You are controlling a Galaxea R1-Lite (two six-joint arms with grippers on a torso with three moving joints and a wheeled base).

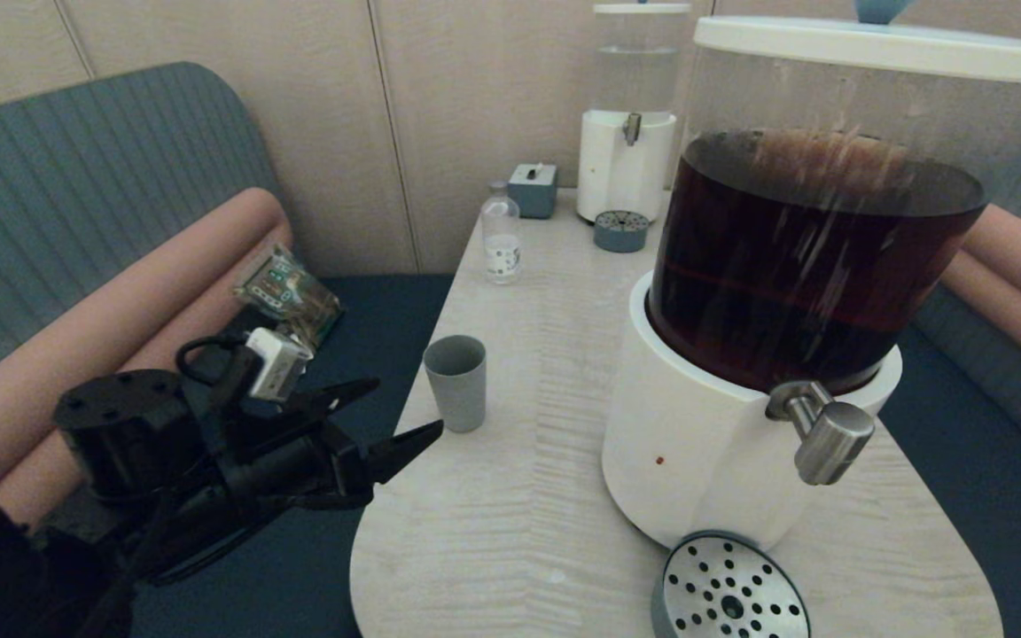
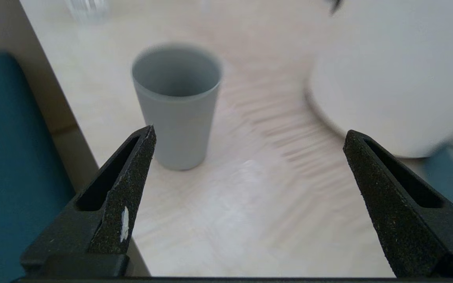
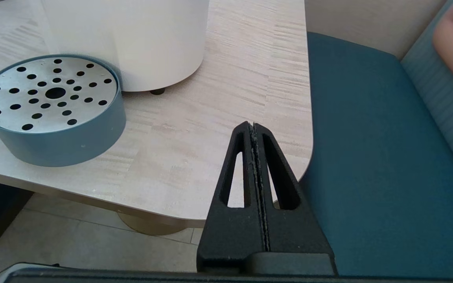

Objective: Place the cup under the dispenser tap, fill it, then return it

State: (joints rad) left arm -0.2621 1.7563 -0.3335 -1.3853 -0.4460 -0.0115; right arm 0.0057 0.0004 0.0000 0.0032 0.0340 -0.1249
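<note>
The grey cup (image 1: 456,381) stands upright and empty near the table's left edge; the left wrist view shows the cup (image 2: 177,106) ahead of the fingers. My left gripper (image 1: 391,416) hangs open just off that edge, short of the cup and apart from it, in the wrist view as left gripper (image 2: 249,133) with nothing between its fingers. The brushed-steel dispenser tap (image 1: 825,434) juts from the big white-based dispenser (image 1: 697,443) of dark brown liquid. My right gripper (image 3: 253,125) is shut and empty, parked by the table's near right corner, out of the head view.
A perforated steel drip tray (image 1: 730,589) in a blue ring sits below the tap, seen too as drip tray (image 3: 51,110). At the back stand a small clear bottle (image 1: 502,235), a smaller clear-liquid dispenser (image 1: 627,133), its drip tray (image 1: 621,230) and a grey box (image 1: 533,189). Bench seats flank the table (image 1: 510,532).
</note>
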